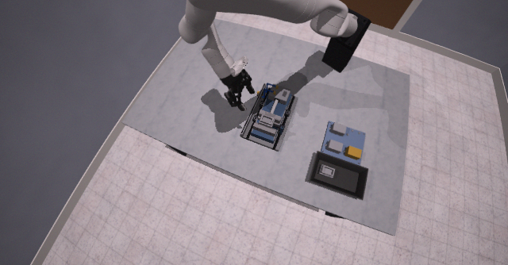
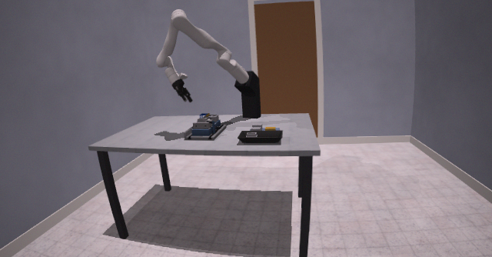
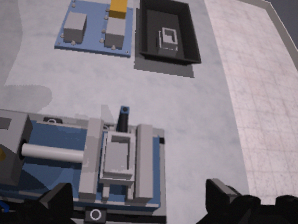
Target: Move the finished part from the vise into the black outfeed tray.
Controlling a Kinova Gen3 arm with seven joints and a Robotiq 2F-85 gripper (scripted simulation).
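Wrist view: pale grey pocketed part (image 3: 116, 156) sits clamped in vise (image 3: 80, 163).

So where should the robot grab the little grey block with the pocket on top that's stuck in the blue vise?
Probably from straight above, pinching the two side faces of the small grey pocketed block that the grey vise jaws leave uncovered. The jaws press its other two faces, so the fingers would not fit there, and its top sits level and exposed. The open black gripper hangs high, off to one side of the blue vise, holding nothing.
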